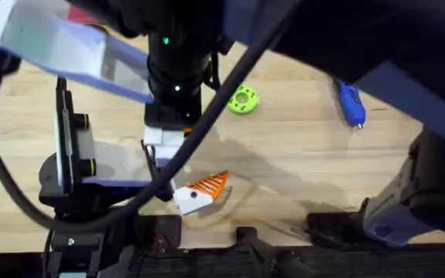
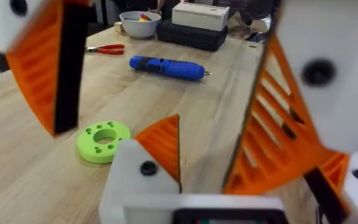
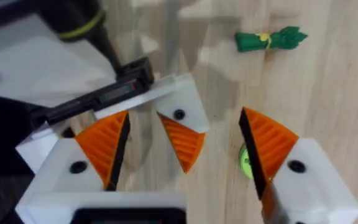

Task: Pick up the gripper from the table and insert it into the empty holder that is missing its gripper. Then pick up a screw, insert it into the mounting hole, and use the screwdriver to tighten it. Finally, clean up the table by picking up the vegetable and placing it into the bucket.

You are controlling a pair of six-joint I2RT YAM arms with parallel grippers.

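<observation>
Orange wedge, the gripper (image 1: 209,185), is sitting seated on its holder (image 1: 189,199) near the table's front edge, both robot grippers (image 2: 166,112) (image 3: 185,143) hanging wide open around it; probably light, stiff plastic, best pinched across its flat sides.

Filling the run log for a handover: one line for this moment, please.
left claw open | right claw open | screwdriver lying on table | vegetable on table
</observation>
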